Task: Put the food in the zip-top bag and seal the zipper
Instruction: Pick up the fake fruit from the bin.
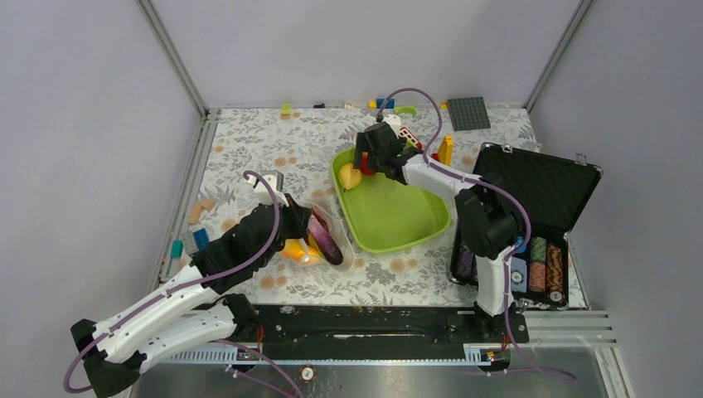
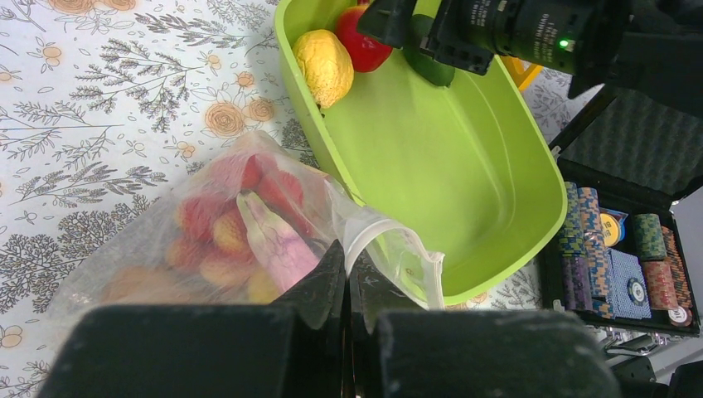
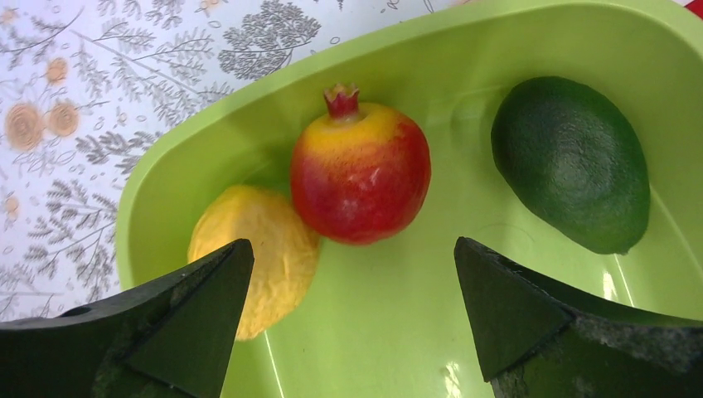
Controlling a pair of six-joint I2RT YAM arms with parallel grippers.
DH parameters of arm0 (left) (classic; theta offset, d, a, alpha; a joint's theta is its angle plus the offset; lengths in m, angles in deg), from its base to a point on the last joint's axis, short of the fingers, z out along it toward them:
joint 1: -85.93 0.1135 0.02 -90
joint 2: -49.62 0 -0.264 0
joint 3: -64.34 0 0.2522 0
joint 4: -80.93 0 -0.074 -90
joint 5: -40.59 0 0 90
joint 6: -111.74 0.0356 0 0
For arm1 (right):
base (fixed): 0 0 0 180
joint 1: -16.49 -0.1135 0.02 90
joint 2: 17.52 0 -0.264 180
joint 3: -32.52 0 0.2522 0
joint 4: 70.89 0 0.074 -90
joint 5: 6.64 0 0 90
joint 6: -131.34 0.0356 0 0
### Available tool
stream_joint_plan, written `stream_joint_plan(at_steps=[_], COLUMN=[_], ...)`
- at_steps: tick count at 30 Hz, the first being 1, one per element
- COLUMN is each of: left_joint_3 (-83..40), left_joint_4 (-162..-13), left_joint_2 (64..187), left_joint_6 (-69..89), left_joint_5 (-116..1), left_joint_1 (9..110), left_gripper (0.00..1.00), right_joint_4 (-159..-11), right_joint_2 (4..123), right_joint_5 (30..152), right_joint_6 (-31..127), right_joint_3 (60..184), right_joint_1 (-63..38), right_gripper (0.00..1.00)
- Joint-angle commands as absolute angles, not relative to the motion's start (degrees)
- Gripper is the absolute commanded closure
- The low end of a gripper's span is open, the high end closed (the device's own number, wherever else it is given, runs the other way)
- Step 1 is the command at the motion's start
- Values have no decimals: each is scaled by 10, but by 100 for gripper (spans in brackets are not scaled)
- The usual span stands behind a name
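right gripper [image 3: 352, 244] gapes over pomegranate [image 3: 359, 170]; left gripper [image 2: 346, 259] pinches zip-top bag [image 2: 207, 236]

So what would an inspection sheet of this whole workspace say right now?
Surface: flower-patterned tablecloth.
Job's things: clear plastic zip-top bag, mouth open, holding toy food; yellow toy lemon, red-yellow toy pomegranate and dark green toy avocado lie in the lime-green plastic tray.
Clutter: coloured building blocks along far edge; open black case of poker chips at right.
Grippers: left gripper shut on the bag's mouth edge; right gripper open above the tray's fruit.
Cables: purple cables looped along both arms.
Surroundings: grey walls, metal frame posts.
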State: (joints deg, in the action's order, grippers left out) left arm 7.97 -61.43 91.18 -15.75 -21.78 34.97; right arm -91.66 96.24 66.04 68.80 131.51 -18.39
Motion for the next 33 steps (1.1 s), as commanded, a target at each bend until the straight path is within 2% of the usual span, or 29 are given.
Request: stream_joint_plan(at_steps=[1,19,29,33], left_joint_3=[70,70,68,67], left_joint_4=[-644,-643,-644,-645], left_joint_2=[906,911,919,922], left_joint_6=[-155,-155,-157,-159], left_joint_5=[-200,-187,-189,-188], left_joint_1=[351,351,351,351], left_gripper=[100,100,100,100], right_joint_4=[-927,-958,-959,-959], right_joint_2=[1003,1099,1092,1092], right_joint_5=[634,706,714,713], right_joint_6=[725,801,824,825], right_joint_3=[1367,1465,1444,1444], right_joint_1=[-173,-140,-137,-137], right_gripper=[0,1,9,17])
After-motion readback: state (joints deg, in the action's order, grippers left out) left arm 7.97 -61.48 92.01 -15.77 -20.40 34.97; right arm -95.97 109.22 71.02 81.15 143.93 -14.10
